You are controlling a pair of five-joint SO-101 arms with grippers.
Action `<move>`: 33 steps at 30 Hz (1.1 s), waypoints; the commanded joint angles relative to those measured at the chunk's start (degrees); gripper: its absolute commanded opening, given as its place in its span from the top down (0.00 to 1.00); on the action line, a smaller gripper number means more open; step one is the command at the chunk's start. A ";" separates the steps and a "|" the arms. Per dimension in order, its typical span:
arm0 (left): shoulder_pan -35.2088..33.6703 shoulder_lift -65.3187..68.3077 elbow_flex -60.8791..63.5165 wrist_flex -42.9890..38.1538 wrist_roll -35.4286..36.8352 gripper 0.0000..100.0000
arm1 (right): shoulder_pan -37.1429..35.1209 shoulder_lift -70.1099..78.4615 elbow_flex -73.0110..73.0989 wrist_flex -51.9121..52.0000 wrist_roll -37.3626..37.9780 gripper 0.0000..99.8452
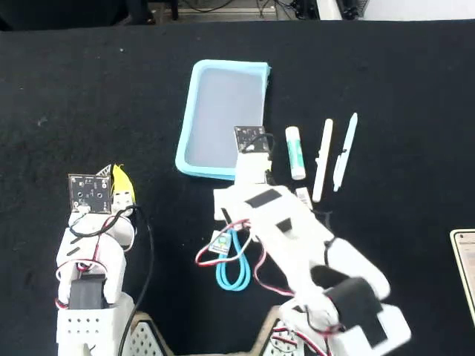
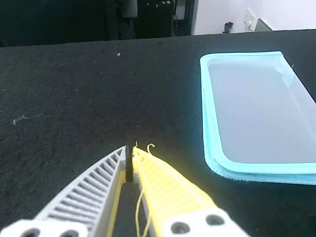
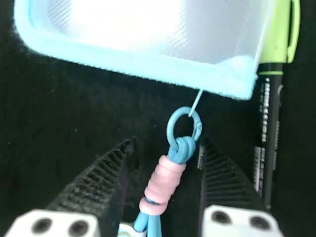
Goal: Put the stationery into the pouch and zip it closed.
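The right arm (image 1: pixel 297 230) is covering the pouch's (image 1: pixel 215 111) 5 o'clock corner, while the high view's 3 o'clock edge is cropping a phone (image 1: pixel 465 267).

**Left arm** (image 1: pixel 89 289): folded back over the left base (image 1: pixel 85 330), with the links stacked close together. The left wrist (image 1: pixel 90 194) is aimed forward.

**Left jaws:** closed. The grey finger (image 2: pixel 91 185) and the yellow finger (image 2: pixel 165 185) converge from root to tip, and their tips touch.

**Right arm** (image 1: pixel 297 230): stretched forward from the right base (image 1: pixel 334 334). It is angled diagonally toward the left arm's side, with the links extended.

**Right jaws:** parted. The two dark ribbed fingers (image 3: pixel 101 180) stand well apart and lean slightly inward toward the tips. A gap runs between them along their full length.
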 commanded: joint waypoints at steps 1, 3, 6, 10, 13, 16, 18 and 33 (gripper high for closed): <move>0.75 -0.26 1.27 0.44 0.35 0.97 | 0.97 2.07 -6.29 3.69 -0.26 0.81; 0.75 -0.26 1.27 0.44 0.35 0.97 | 0.97 3.03 -7.69 5.98 -0.09 0.81; 0.75 -0.26 1.27 0.44 0.35 0.97 | 1.14 4.35 -9.01 8.97 4.04 0.82; 0.66 -0.26 1.27 0.44 0.35 0.97 | 3.78 5.23 -9.36 9.14 14.59 0.99; 0.66 -0.26 1.27 0.44 0.35 0.97 | 6.68 4.26 -8.92 9.76 20.31 0.97; 0.66 -0.26 1.27 0.44 0.35 0.97 | 9.67 1.63 -9.01 12.66 21.19 0.99; 0.66 -0.26 1.27 0.44 0.35 0.97 | 10.73 -1.71 -9.19 16.18 21.27 0.99; 0.66 -0.26 1.27 0.44 0.35 0.97 | 9.32 -14.64 -6.29 37.63 51.96 0.99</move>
